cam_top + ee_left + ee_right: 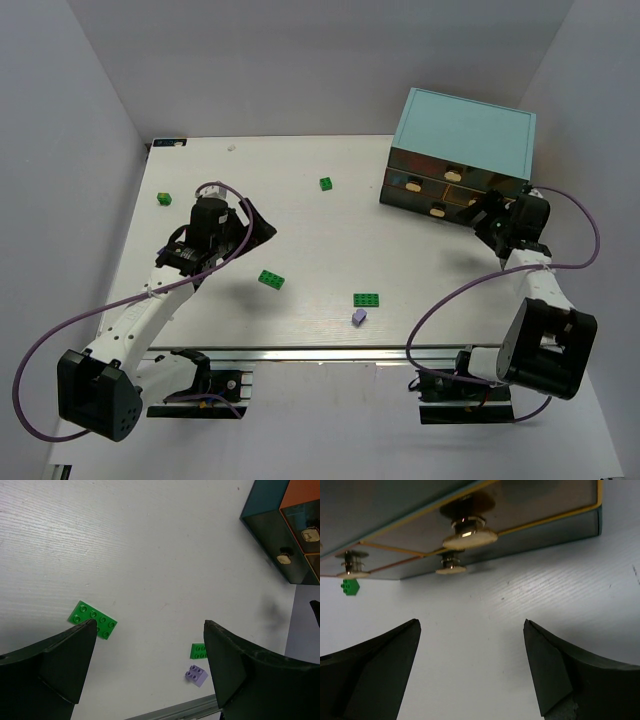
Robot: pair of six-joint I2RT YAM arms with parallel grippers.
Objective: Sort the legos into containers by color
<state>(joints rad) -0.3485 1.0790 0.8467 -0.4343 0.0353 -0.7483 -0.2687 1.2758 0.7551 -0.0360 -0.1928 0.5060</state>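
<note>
Currently the L hand (150, 627) is spread and holds nothing. It hangs above the desk (300, 160), and in the L wrist view the flat green plate (93, 619) lies just beside its L fingertip, partly hidden behind it.

Risk 1: the plate is thin and lies flat. If the hand comes down off-centre, one finger will prob. land on top of it or skid it across the desk instead of pinching its edges.

Risk 2: the second green plate (198, 650) and the lavender brick (196, 675) lie close together near the desk's front edge. A wide approach could knock one of them, or pick up 2 colours at once.

The R hand (470, 625) is also spread and empty. It faces the drawers (440, 190) at low level, with a knob (469, 537) just ahead of it and above the gap.

Risk 3: the knob is small, round and shiny. A shallow or misaligned pinch may slip off it, or shove the cabinet (465, 135) back. All drawers appear closed, so no brick can go in yet.

Appearance: the bricks are tiny, glossy and studded. 4 green and 1 lavender are visible. One green brick (326, 183) sits mid-desk to the L of the cabinet. Another green piece (164, 198) is at far L, well apart from the rest. The cabinet is pale teal and stands at the far R corner. Drawer contents cannot be made out.
</note>
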